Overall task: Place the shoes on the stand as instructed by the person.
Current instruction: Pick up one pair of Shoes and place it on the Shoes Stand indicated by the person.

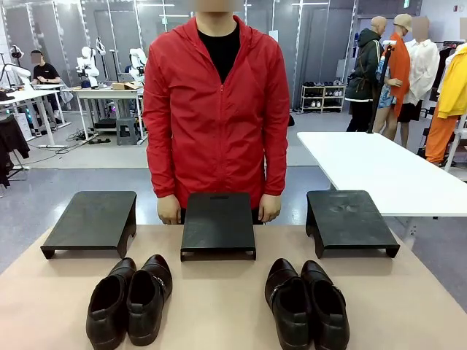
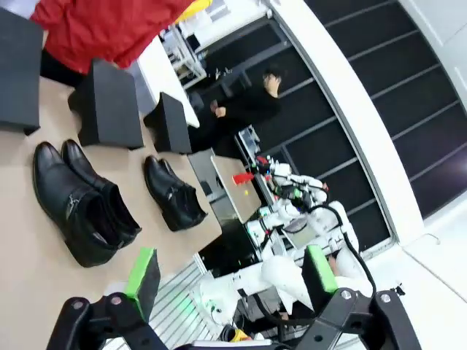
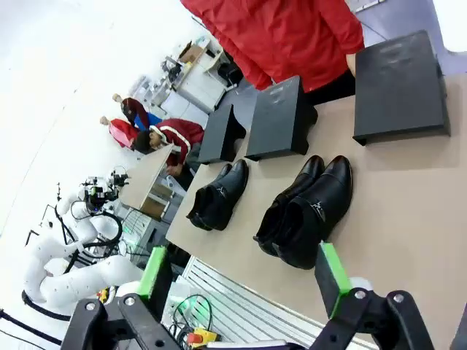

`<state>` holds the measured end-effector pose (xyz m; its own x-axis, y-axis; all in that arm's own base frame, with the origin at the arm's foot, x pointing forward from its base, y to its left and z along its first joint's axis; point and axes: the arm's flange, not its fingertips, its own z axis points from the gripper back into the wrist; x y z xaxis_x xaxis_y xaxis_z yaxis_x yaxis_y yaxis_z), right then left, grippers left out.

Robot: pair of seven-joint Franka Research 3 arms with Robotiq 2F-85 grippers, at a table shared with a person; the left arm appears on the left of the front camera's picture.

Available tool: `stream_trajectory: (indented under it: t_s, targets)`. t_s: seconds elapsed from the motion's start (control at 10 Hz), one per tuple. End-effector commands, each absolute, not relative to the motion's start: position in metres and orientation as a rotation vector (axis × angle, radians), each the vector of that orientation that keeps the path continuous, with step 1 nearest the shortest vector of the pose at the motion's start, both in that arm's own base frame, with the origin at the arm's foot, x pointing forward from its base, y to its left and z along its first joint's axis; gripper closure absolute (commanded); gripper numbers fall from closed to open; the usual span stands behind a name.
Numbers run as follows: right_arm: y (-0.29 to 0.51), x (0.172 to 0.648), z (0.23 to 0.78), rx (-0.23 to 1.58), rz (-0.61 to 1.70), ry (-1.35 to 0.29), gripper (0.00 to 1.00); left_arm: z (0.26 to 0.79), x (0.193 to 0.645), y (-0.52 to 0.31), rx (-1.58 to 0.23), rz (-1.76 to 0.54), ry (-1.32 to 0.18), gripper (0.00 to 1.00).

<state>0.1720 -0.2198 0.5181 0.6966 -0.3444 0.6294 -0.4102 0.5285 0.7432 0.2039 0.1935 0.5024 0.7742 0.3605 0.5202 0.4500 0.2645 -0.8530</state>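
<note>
Tabletop [image 1: 219,321] holds left pair [image 1: 130,297] and right pair [image 1: 306,300]; stands [image 1: 218,222] bare. We note left pincer [image 2: 230,271] and right pincer [image 3: 244,271] spread, empty. All placing remains.

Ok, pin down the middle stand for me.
In the front view the middle stand sits centred at the far edge of the table, directly before the person, between the left stand and the right stand.

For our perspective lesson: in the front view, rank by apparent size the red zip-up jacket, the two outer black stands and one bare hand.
red zip-up jacket
left flat black stand and right flat black stand: alike
bare hand
</note>
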Motion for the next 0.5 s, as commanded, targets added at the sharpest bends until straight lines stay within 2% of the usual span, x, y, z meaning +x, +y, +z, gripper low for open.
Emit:
stream_trajectory:
  t_s: [0.0,0.1,0.2,0.4]
  targets:
    - [-0.174,0.160,0.476,1.047,0.082,-0.860,0.00,0.499,0.203,0.183,-1.353,-0.064,-0.790,0.00]
    - [-0.173,0.166,0.476,1.031,0.076,-0.880,0.00,0.499,0.207,0.181,-1.351,-0.054,-0.790,0.00]
    - [-0.223,0.164,0.515,1.050,0.046,-0.850,0.00,0.504,0.200,0.198,-1.339,-0.051,-0.767,0.00]
    - [-0.223,0.164,0.515,1.050,0.046,-0.850,0.00,0.504,0.200,0.198,-1.339,-0.051,-0.767,0.00]
